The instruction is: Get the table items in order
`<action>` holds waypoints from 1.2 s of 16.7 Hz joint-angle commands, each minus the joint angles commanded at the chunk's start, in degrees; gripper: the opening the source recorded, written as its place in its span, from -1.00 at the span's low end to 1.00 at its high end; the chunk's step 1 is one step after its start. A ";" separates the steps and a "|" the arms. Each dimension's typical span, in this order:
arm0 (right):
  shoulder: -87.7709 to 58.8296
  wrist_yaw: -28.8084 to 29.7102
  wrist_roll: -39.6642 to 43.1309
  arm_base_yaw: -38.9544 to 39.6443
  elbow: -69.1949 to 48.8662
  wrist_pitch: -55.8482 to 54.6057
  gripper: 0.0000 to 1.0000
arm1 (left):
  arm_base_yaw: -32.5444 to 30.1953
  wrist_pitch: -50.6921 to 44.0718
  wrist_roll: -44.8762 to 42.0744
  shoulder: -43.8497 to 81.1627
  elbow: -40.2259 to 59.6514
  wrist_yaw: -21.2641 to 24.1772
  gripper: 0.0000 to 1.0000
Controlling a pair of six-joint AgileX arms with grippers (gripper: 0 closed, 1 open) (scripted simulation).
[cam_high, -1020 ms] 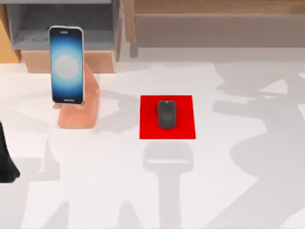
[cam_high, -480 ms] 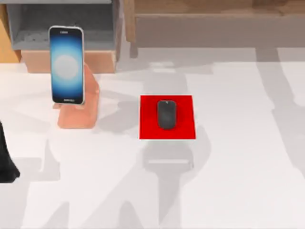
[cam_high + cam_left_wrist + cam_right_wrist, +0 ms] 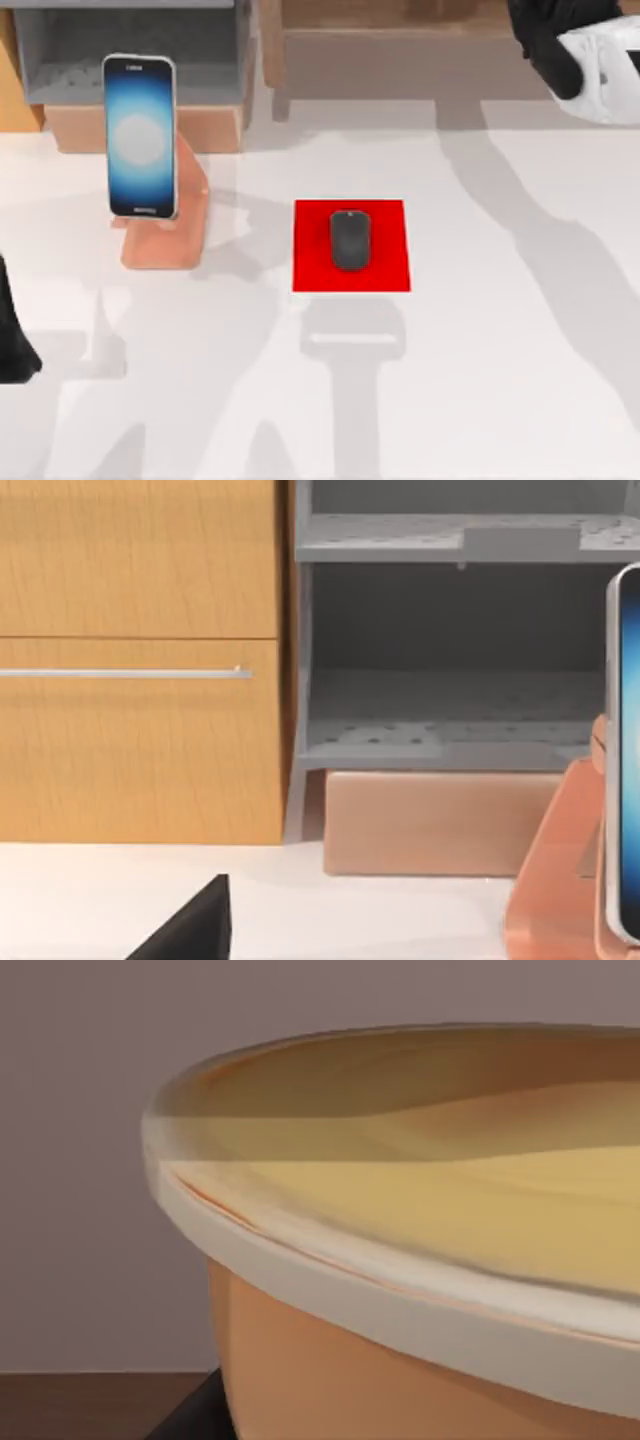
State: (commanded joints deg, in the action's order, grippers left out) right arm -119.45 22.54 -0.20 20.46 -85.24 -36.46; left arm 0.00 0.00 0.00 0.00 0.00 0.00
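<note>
While the mouse [image 3: 350, 240] lies on the red mat [image 3: 385, 270], the phone [image 3: 139, 136] leans in its stand [image 3: 165, 240]; whether either hand is apart or together, I cannot tell.

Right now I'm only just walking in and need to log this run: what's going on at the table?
Nothing is being held at the moment. The mouse lies on the red mat near the middle of the table, and the smartphone stands propped in the peach stand toward the left. The right arm is up at the far right corner over the shelf units, and the left arm sits at the left edge.
</note>
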 joint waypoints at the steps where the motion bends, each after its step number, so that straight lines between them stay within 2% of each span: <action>1: -0.40 0.79 -0.02 0.82 -0.63 1.05 -1.00 | 0.00 0.00 0.00 0.00 0.00 0.00 1.00; 18: -1.13 1.78 -0.02 1.60 -1.23 2.40 -1.00 | 0.00 0.00 0.00 0.00 0.00 0.00 1.00; 20: -1.13 1.78 -0.02 1.60 -1.23 2.40 -0.70 | 0.00 0.00 0.00 0.00 0.00 0.00 1.00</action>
State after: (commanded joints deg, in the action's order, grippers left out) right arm -120.57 24.32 -0.22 22.06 -86.47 -34.06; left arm 0.00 0.00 0.00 0.00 0.00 0.00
